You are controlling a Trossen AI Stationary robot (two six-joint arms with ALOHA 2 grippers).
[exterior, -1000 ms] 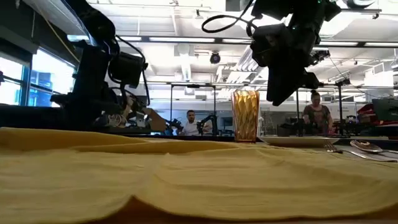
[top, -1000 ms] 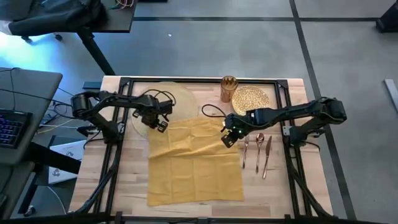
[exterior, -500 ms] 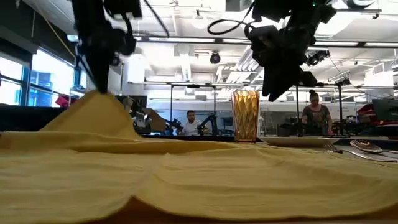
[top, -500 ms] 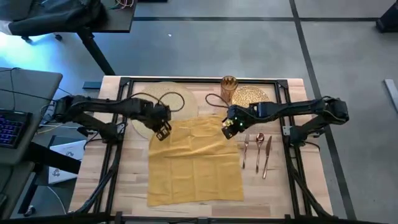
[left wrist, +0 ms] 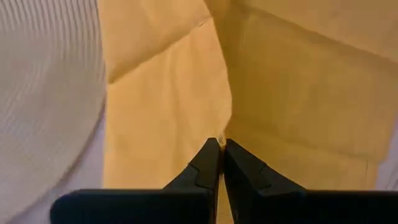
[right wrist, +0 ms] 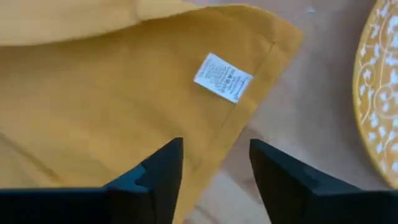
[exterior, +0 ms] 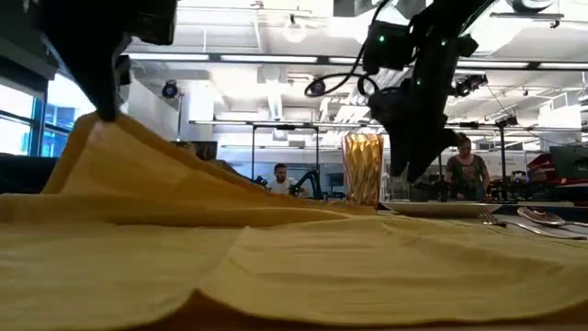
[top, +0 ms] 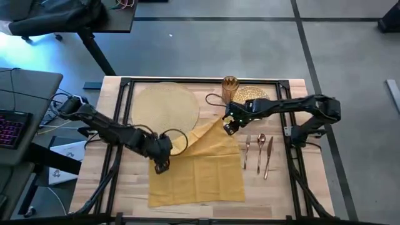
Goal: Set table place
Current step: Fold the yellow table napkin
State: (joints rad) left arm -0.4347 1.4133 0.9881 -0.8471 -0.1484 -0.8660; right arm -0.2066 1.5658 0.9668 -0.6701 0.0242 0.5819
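The placemat (top: 165, 107) lies flat by the counter's (top: 125, 194) far left edge, its near rim under the napkin (top: 200, 169). The left tool (top: 161, 164), pinching a napkin corner, folds it nearward; the right tool (top: 228, 127) hovers wide open. Next, likely drag the napkin clear.

Grey floor (top: 250, 44) with dark seams, black desk (top: 94, 15), keyboard (top: 14, 130), bright ceiling lights (exterior: 266, 57) beyond.

Overhead and table-level cameras, plus two close wrist cameras, all sharing the yellow cloth (top: 197, 165).
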